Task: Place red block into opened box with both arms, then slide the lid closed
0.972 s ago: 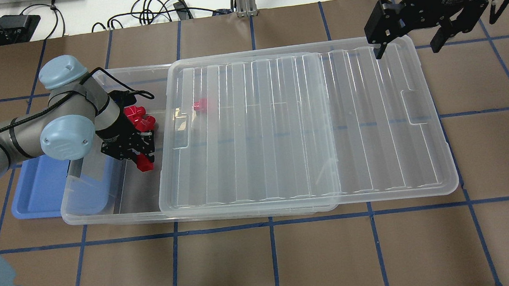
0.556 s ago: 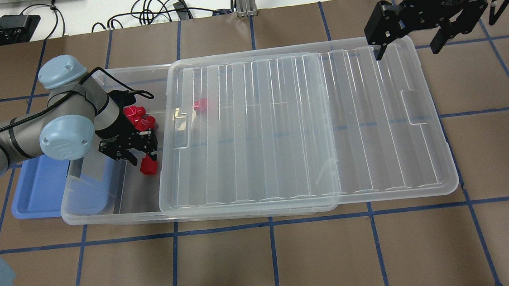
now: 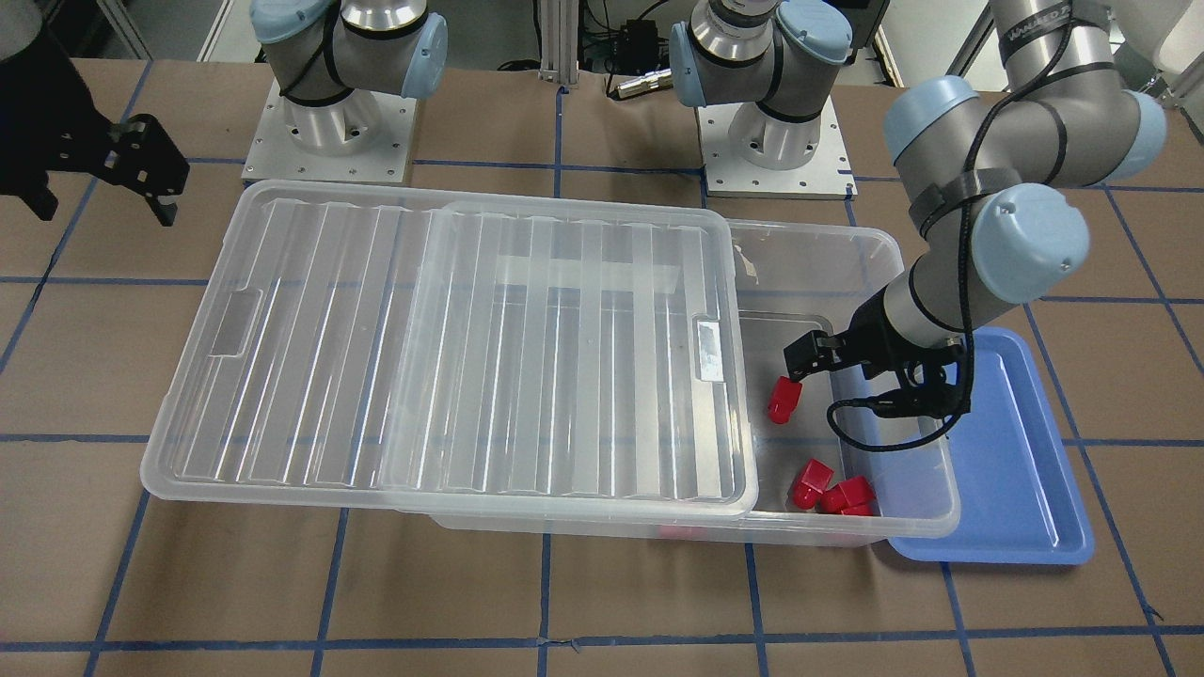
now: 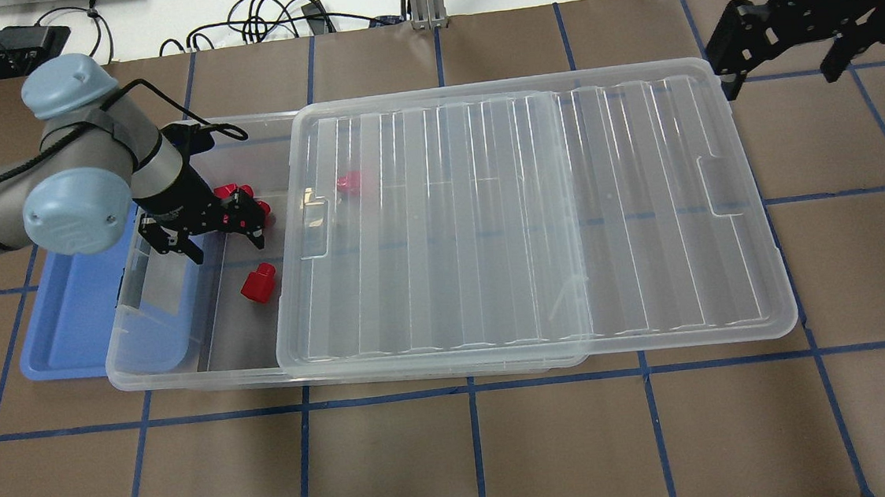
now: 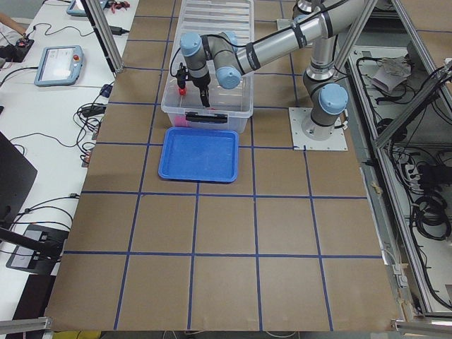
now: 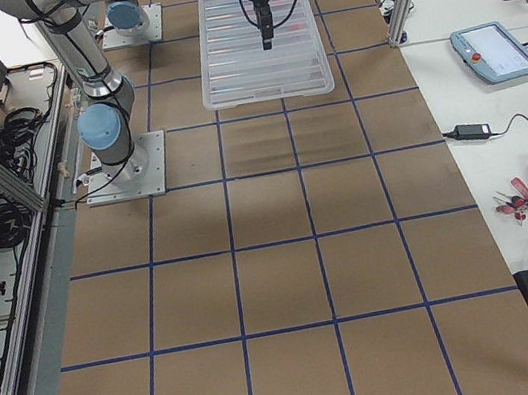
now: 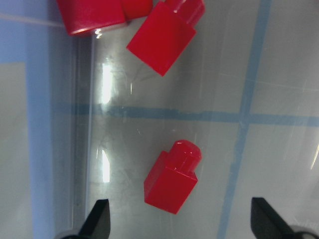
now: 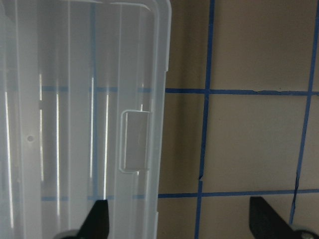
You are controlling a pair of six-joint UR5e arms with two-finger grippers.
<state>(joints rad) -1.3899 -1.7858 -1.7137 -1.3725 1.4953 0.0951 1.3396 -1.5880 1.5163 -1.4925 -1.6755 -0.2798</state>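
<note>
I am watching the left gripper hanging over the uncovered end of the box, its fingers spread wide and gripping nothing. The red block is lying loose on the box floor below them, just beside the lid. The right gripper is hovering off the lid's far corner, likewise spread and touching nothing.
</note>
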